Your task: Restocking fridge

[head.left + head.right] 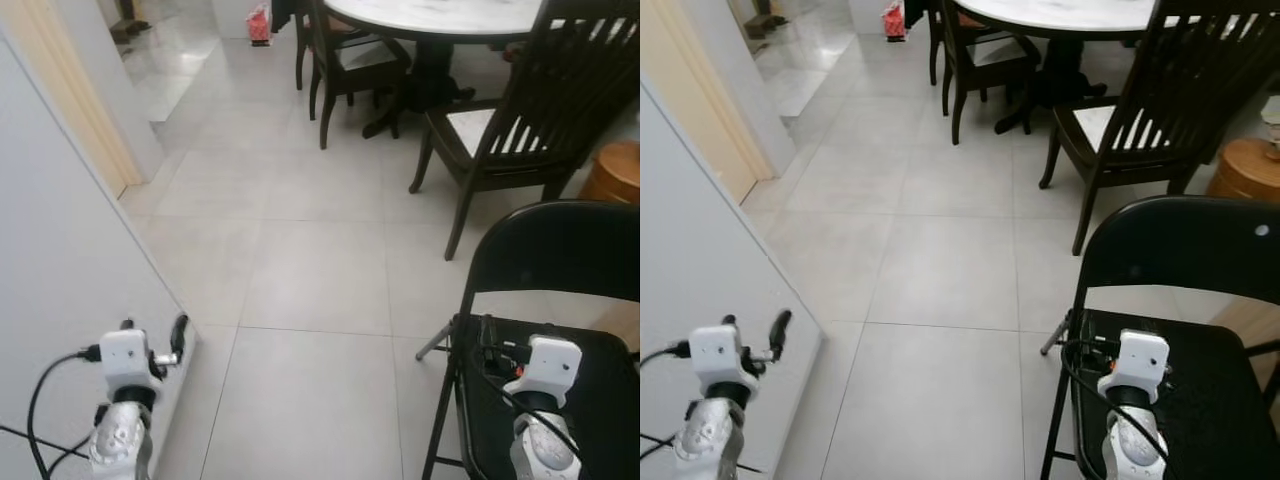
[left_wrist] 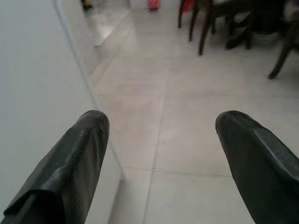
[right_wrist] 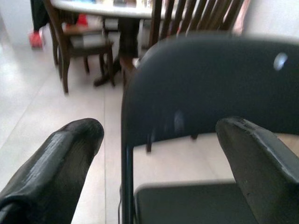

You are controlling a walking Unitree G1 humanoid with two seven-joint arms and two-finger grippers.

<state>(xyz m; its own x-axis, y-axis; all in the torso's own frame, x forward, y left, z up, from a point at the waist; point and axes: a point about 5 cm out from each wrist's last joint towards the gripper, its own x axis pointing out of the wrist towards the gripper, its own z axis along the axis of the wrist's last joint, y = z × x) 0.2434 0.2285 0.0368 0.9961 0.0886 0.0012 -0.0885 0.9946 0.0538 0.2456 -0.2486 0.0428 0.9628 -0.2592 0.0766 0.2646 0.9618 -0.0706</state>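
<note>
- A large plain white panel [image 1: 60,250], seemingly the fridge's side or door though this cannot be confirmed, fills the left of the head views and runs down to the pale grey tiled floor [image 1: 310,270].
- The left gripper [image 2: 159,140] is held low beside that white panel, its jaws wide apart with nothing between them; past its black fingers [image 2: 70,163] the wrist view shows the panel's lower edge meeting the floor.
- The silver left arm with its white wrist housing [image 1: 125,360] carries a black cable that loops out to its left.
- Beyond the panel's far edge, a cream-coloured door frame [image 1: 75,100] leads to a glossy-floored room.
- In the middle distance a round white-topped table [image 1: 440,15] on a dark pedestal stands with dark wooden chairs [image 1: 510,120] drawn up around it; a small red item [image 1: 259,25] sits on the floor well behind, too small to identify.
- A black metal folding chair [image 1: 1180,260] stands near on the right, its back facing away from the robot.
- The right gripper [image 3: 159,149] hovers over the folding chair's seat, jaws wide and empty, pointing at the chair's backrest.
- A round brown wooden stool [image 1: 615,170] sits at the far right edge.
</note>
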